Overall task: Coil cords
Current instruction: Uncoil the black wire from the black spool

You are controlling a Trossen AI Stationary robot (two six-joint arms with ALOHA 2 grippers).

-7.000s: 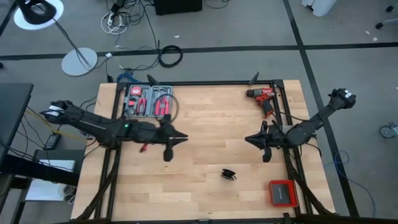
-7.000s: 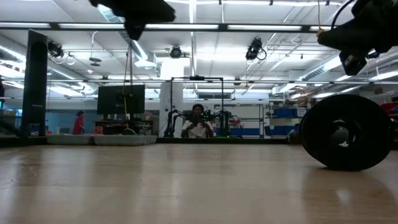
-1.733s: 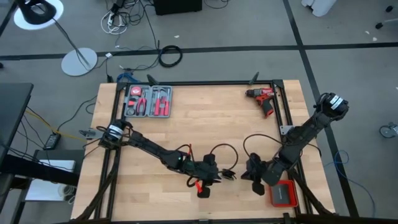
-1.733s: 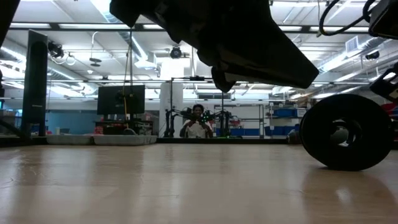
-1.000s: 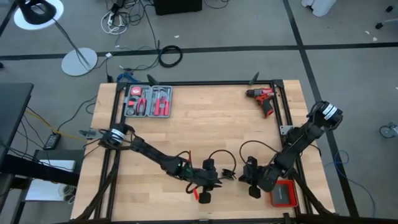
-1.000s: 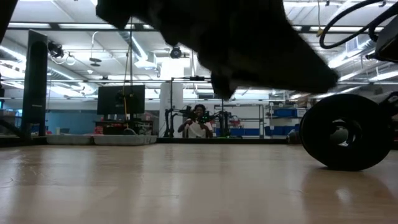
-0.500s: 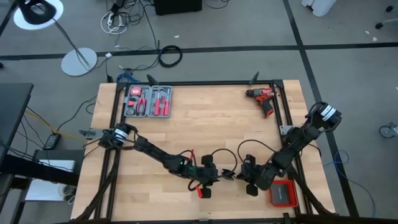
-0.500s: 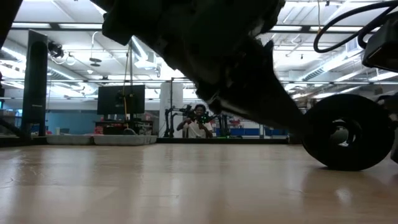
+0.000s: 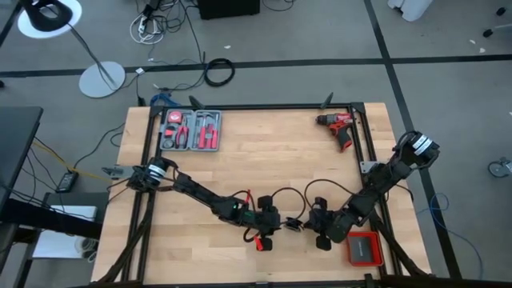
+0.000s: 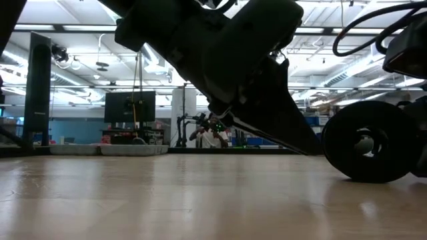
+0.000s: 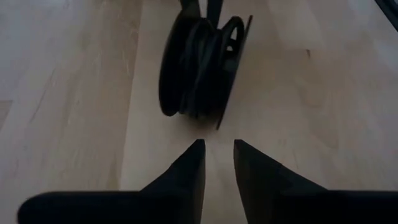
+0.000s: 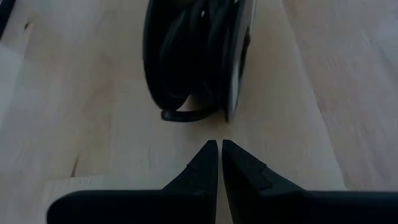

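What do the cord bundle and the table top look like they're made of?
Cord: seemingly matte black rubbery or plastic sheathing, wound in dull dark strands, held by a flat plate that looks like hard plastic. Table: pale wood with visible plank seams and grain, smooth finish.

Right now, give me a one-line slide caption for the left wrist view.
Left gripper, fingers slightly apart, points at the coiled black cord standing on edge on the wooden table, not touching it.

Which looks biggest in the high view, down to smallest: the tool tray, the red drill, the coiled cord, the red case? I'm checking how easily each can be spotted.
1. tool tray
2. red case and red drill look about alike; I won't rank them.
3. coiled cord, the smallest, between the left gripper and right gripper.
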